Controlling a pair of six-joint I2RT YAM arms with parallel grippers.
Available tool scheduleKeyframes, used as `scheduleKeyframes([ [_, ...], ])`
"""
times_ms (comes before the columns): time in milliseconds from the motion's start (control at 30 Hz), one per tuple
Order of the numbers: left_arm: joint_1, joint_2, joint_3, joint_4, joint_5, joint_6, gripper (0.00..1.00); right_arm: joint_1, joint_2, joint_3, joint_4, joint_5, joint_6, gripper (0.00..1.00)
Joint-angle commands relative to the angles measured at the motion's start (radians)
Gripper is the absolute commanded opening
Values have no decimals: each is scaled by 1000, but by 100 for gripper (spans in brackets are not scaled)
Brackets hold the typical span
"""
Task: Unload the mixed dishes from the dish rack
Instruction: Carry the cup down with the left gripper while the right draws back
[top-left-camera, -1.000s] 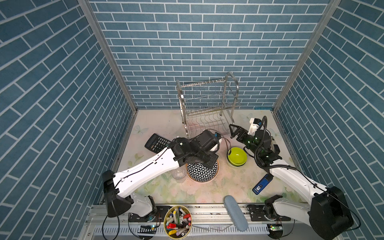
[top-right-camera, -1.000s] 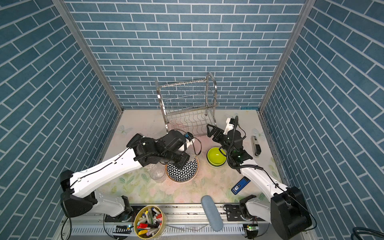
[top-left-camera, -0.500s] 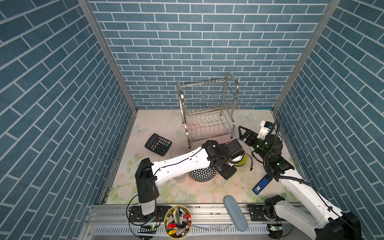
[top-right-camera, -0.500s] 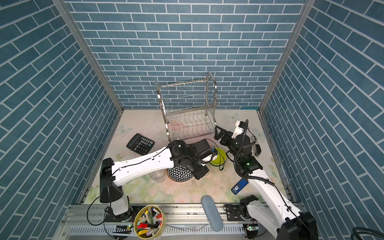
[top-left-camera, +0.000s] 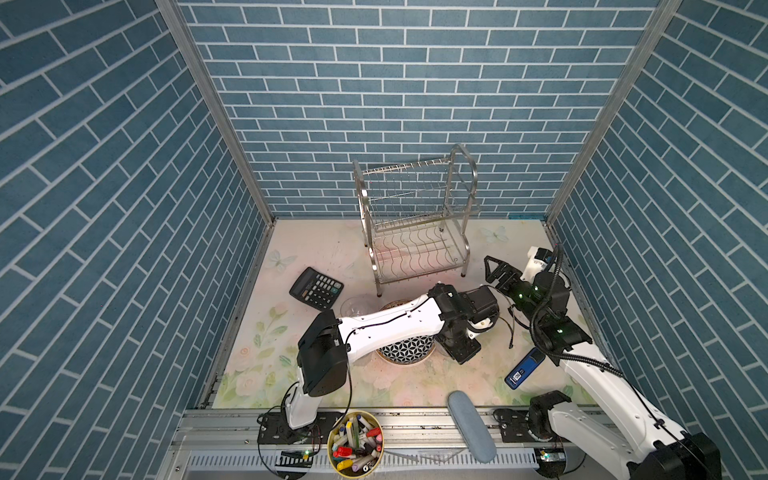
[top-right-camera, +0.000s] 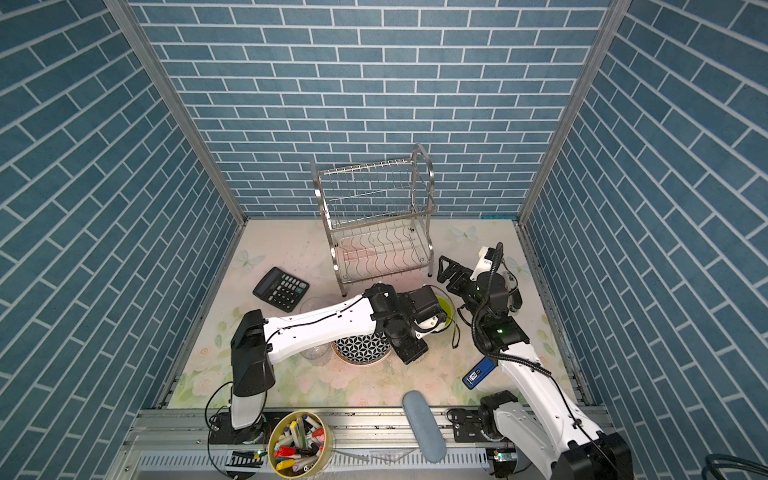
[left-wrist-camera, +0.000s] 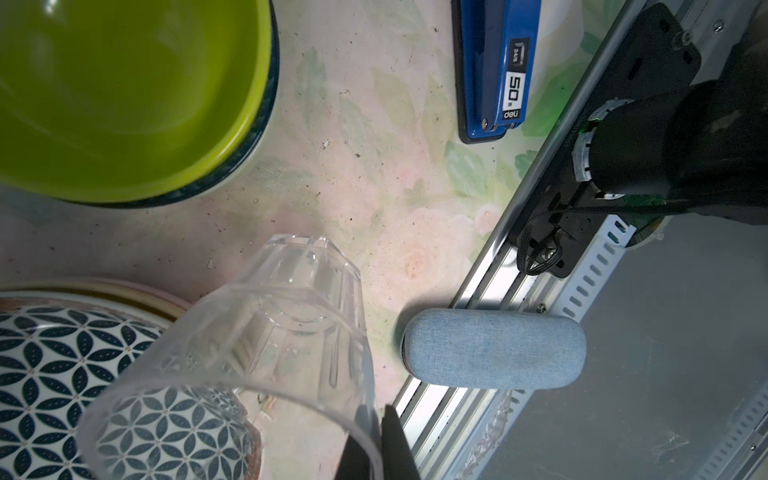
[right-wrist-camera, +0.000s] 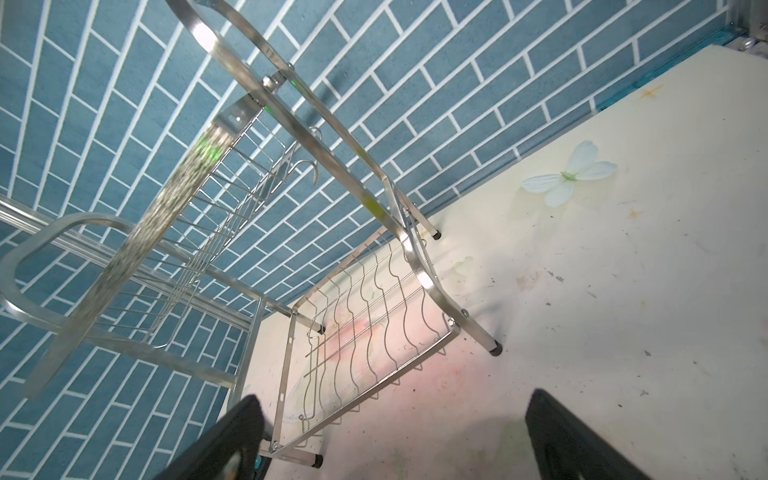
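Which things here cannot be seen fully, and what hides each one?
- lime bowl: left wrist view, cut by the frame edge; top views, nearly all under the left arm.
- star-patterned plate: both top views, partly under the left arm.
- left gripper: left wrist view, only fingertips show, shut on the rim of the glass tumbler.
- dish rack: right wrist view, upper rail blurred.

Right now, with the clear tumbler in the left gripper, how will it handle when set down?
The clear tumbler looks rigid, probably breakable: ease it down. Its faceted wall, pinched thinly by the left gripper, may slip or swing. Faceted sides should curb rolling.
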Motion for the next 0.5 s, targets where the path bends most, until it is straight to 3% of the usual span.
scheduleKeyframes([
  [0,-5,26,27,-44,-6,34,0,-24,-22,-20,-18,0,-8,99],
  [467,-5,114,61,-70,-12,62,0,-95,-11,-25,-20,-62,22,99],
])
